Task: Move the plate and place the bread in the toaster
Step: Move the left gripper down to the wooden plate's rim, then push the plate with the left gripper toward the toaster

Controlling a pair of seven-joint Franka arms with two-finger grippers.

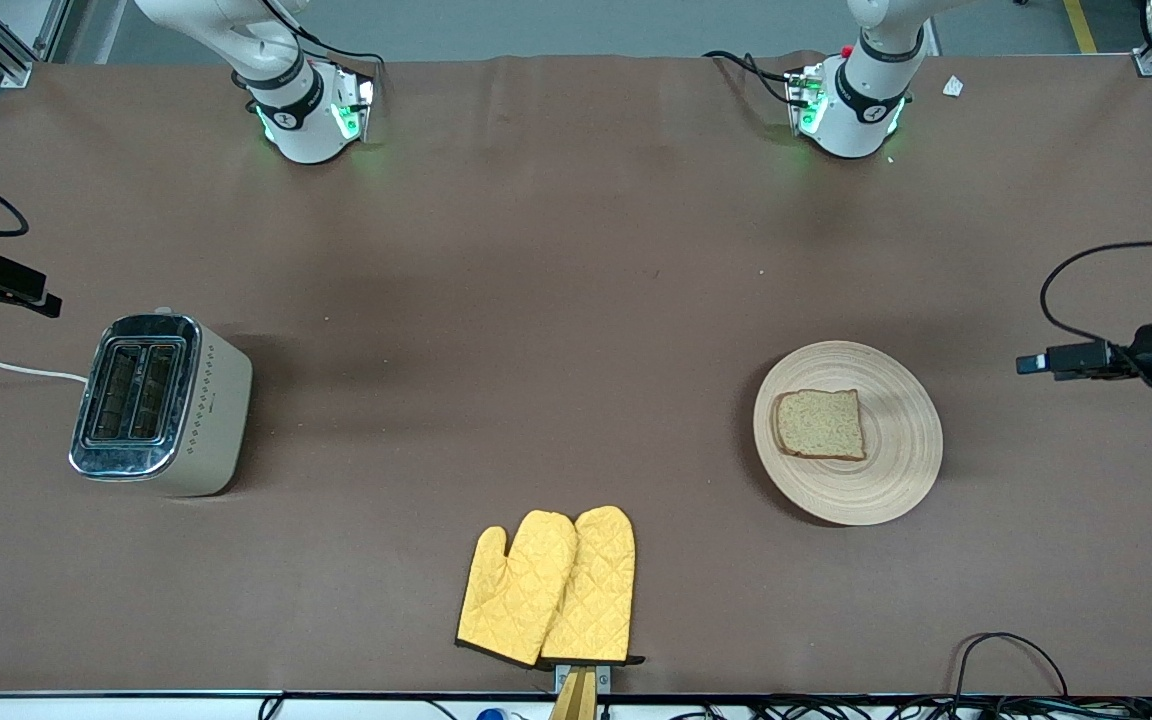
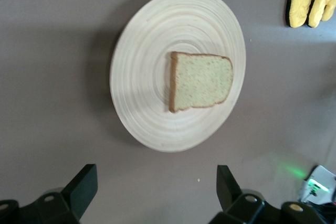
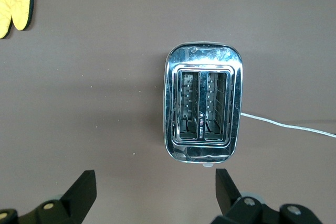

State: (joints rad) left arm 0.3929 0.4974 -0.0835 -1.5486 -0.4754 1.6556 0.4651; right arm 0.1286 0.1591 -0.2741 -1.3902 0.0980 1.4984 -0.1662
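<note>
With both grippers' jaws wide — left gripper (image 2: 152, 192) above the round pale-wood plate (image 1: 896, 480), right gripper (image 3: 152, 195) over the cream chrome-topped toaster (image 1: 161, 404) — we'd pinch the soft, crumbly brown bread slice (image 1: 820, 424) lying on that plate lightly by its crust.

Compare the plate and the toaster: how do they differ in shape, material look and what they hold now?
The plate is a flat, round, pale wooden disc with ring grooves; the toaster is a tall cream box with a shiny chrome top. The plate carries the bread; both toaster slots are empty. The plate lies toward the left arm's end of the table, the toaster toward the right arm's end. Both rest untouched on the brown table.
</note>
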